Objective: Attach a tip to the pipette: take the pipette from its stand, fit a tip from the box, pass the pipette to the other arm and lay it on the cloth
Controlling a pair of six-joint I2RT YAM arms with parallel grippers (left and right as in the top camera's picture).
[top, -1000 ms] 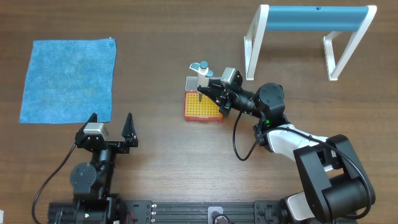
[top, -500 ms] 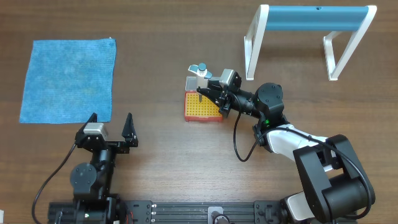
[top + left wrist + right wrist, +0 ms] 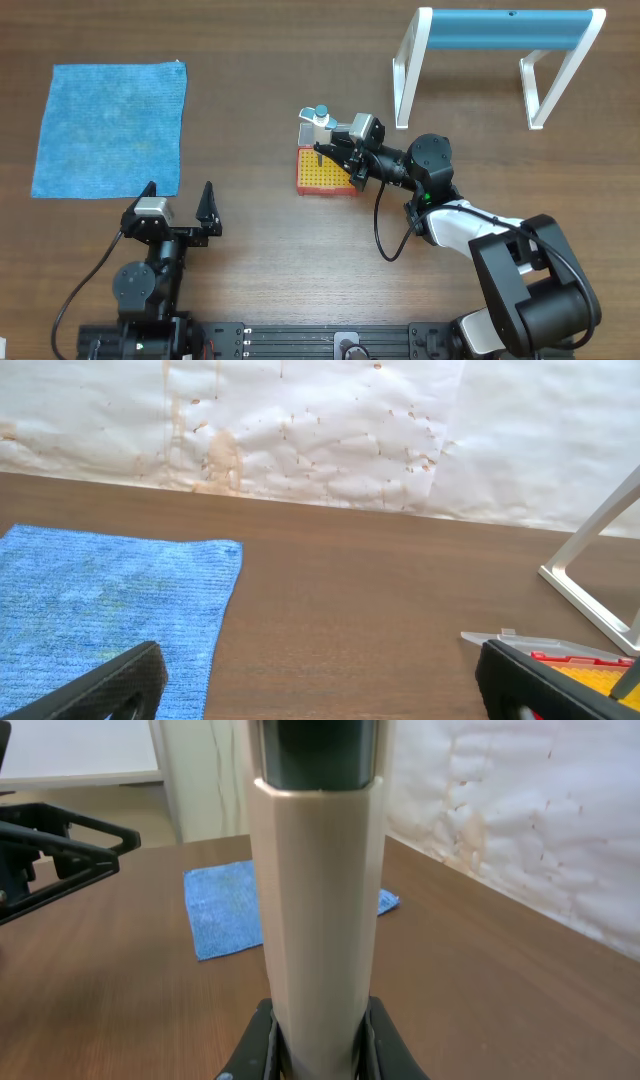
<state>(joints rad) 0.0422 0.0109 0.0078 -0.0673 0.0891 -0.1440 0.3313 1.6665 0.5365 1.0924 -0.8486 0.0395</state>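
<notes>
The right arm's fingers (image 3: 252,1048) are clamped on the lower body of the pipette (image 3: 321,124), one on each side of the pale barrel. The pipette stands close to upright, its long axis pointing down at the desk (image 3: 260,250), the plunger end on top. From above, its thin lower end sits over the far edge of the tip box (image 3: 325,172), on the side away from the arm bases. So the box lies straight down the pipette's axis from the fingers, and fitting a tip looks like a matter of pressing down along that line rather than moving sideways. Whether a tip is already seated on the nose cannot be told.

The stand (image 3: 500,30) is off to the right at the back, well apart from the pipette. The left arm's fingers (image 3: 209,198) are spread wide apart with nothing between them, low near its base. They are well apart from the pipette, with the box between the two arms. The cloth (image 3: 110,115) lies at the far left, much nearer the left arm than the right. That suggests the handover should carry the pipette leftward.
</notes>
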